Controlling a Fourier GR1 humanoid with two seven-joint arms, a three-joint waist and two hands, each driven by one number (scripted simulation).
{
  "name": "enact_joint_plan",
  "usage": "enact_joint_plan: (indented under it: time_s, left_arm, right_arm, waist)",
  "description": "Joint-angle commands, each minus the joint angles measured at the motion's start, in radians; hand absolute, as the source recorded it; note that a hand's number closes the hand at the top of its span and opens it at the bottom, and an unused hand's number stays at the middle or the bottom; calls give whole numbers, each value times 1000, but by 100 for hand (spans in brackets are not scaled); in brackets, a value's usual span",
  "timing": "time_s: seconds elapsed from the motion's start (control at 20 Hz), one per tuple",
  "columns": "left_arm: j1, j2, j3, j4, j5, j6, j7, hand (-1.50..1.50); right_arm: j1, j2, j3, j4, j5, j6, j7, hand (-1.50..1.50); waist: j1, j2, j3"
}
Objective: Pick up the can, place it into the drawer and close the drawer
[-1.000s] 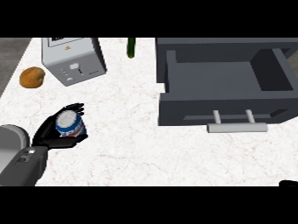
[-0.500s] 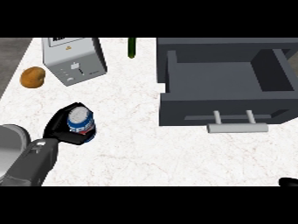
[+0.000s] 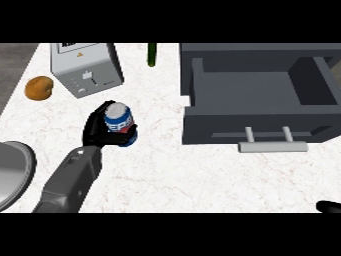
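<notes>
1. The black left hand (image 3: 95, 129) sits further right than before — fingers curled round the blue-and-white cylindrical can (image 3: 119, 117), held roughly upright.
2. The open dark-grey drawer (image 3: 265, 122) lies to the can's right — still apart.

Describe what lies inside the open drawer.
The drawer shows only its bare grey floor and walls; nothing visible lies in it. Its front wall may hide a thin strip of floor. The can is outside, held in the left hand.
</notes>
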Motion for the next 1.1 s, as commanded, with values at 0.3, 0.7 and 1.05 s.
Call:
enact_joint_plan:
  time_s: [0.3,0.7,1.05]
  left_arm:
    - [-42,-73,-101,-258,23,71,231,150]
    - [-201,-77,-216,-452,100,155,504,150]
    - [-248,-77,-385,-675,187,330,739,150]
  right_arm:
    - [-7,-12,-32,-19,9,-11,27,-150]
    - [-26,-22,-48,-21,-4,-10,26,-150]
    - [-18,-3,-12,-41,17,-16,57,-150]
  waist:
    - [22,-9,2]
    - [16,-10,1]
    - [12,-8,1]
